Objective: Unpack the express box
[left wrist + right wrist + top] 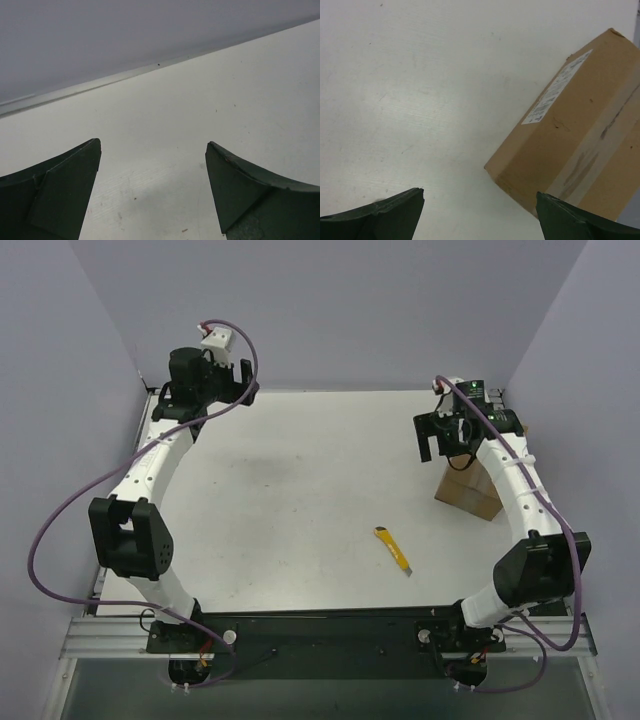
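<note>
**Both grippers wide open, box still taped shut**

The right gripper [480,192] has its jaws spread wide with nothing between them. In its wrist view the two dark fingertips frame bare table, with the near corner of the express box [570,130] just past the right-hand finger. No finger touches the cardboard. The left gripper [153,142] is released too, its jaws wide apart over empty white surface near the far wall. It holds nothing.

The box sits on the right side of the table [300,470], towards the far end and near the right-hand wall. It is turned at an angle to the table edges. From above, the right wrist hangs over its far end and hides part of it. A strip of clear tape [592,150] runs along the box's length, and a white shipping label [557,87] lies on the adjoining face. No flap appears lifted.

A yellow utility knife [393,549] lies on the table nearer the arm bases, well apart from both grippers and from the box.

By this evidence the unpacking has not begun. The seal looks intact, the knife is untouched, and no contents are out. Probably everything remains: picking up the knife, cutting the tape, opening the flaps and emptying the box.
</note>
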Tool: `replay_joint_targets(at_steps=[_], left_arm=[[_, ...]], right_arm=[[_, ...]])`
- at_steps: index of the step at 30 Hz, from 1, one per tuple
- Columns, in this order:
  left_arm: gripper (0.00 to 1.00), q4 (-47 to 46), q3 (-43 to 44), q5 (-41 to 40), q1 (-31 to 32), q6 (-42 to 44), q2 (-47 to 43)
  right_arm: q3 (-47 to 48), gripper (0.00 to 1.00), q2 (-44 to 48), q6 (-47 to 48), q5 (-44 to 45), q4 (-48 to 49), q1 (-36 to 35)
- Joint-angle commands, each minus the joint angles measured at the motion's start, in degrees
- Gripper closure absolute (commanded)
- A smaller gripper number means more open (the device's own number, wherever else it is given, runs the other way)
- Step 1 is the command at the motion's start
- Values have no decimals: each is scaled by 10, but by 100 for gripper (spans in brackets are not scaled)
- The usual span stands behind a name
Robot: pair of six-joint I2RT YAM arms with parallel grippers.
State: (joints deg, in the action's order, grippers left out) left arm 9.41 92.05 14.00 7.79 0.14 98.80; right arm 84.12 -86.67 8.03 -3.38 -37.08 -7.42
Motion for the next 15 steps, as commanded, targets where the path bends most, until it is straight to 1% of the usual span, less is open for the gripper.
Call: replay_joint_targets(at_steps=[1, 2, 3, 4, 5, 6, 7, 8, 9, 10, 11, 13, 15], left_arm=[[5, 45, -49, 35, -2, -52, -7], [5, 49, -53, 40, -1, -43, -12], [5, 59, -57, 41, -1, -38, -13], [5, 63, -61, 41, -1, -34, -16], [5, 68, -68, 41, -1, -21, -21], [6, 77, -71, 42, -1, -12, -22], [7, 84, -75, 45, -1, -5, -26], [9, 90, -81, 50, -1, 12, -31], [10, 99, -84, 54, -1, 19, -34], [11, 102, -87, 58, -1, 22, -37], [12, 104, -96, 63, -1, 30, -43], [13, 106, -105, 75, -2, 33, -50], [14, 106, -115, 83, -1, 30, -58]], right_arm=[[67, 0, -31, -35, 38, -5, 72], [79, 0, -36, -32, 22, -6, 109], [89, 0, -51, -26, 7, -11, 130], [106, 2, -59, -22, 8, -10, 170], [117, 4, -70, -26, 14, -10, 187], [126, 11, -93, -30, 24, -12, 201], [137, 15, -102, -30, 30, -11, 223], [138, 21, -111, -28, 32, -9, 231], [137, 37, -126, -22, 61, -1, 238], [134, 47, -133, -16, 70, 4, 243], [124, 64, -140, -7, 82, 19, 247], [109, 74, -154, 22, 119, 38, 247], [93, 78, -169, 41, 137, 54, 246]])
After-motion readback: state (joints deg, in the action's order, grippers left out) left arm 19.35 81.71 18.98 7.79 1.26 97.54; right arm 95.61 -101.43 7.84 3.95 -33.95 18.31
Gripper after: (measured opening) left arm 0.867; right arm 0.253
